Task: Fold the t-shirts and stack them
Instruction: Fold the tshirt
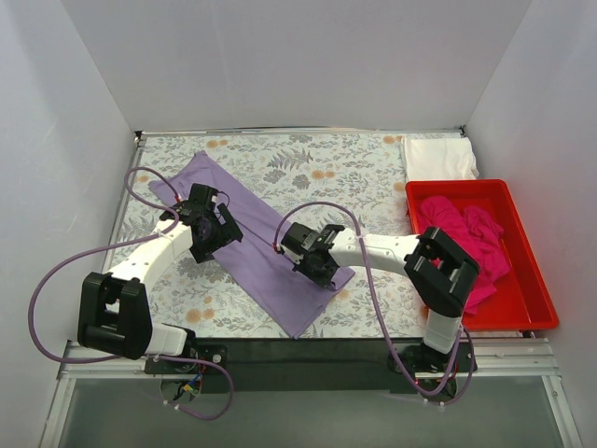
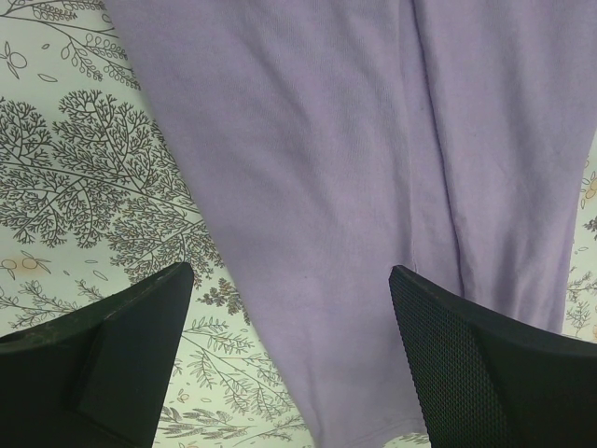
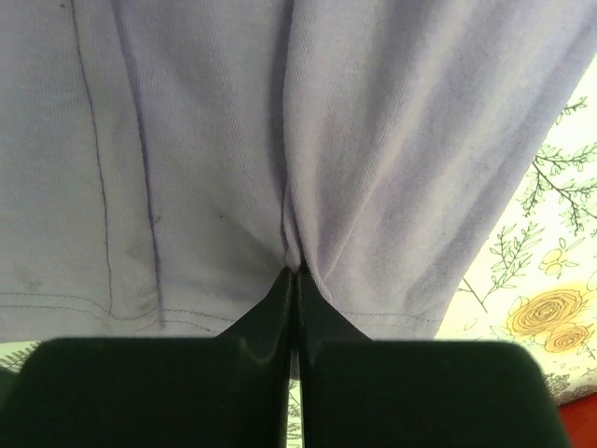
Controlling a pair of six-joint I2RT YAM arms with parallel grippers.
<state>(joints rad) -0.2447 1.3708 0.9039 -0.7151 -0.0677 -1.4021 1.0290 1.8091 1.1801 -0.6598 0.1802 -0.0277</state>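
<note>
The lavender t-shirt [image 1: 266,245] lies as a long folded strip across the tablecloth, from far left to near centre. My left gripper [image 1: 213,227] hangs over its upper part, jaws open, with the purple cloth [image 2: 308,187] below and between the fingers [image 2: 466,355]. My right gripper [image 1: 317,261] is shut on a pinch of the lavender shirt [image 3: 280,140] near its hemmed right end. The magenta t-shirt [image 1: 466,238] lies crumpled in the red bin. The white t-shirt [image 1: 437,157] lies folded at the back right.
The red plastic bin [image 1: 522,271] stands at the right edge, partly behind my right arm. The floral tablecloth [image 1: 354,173] covers the table. White walls enclose the back and both sides.
</note>
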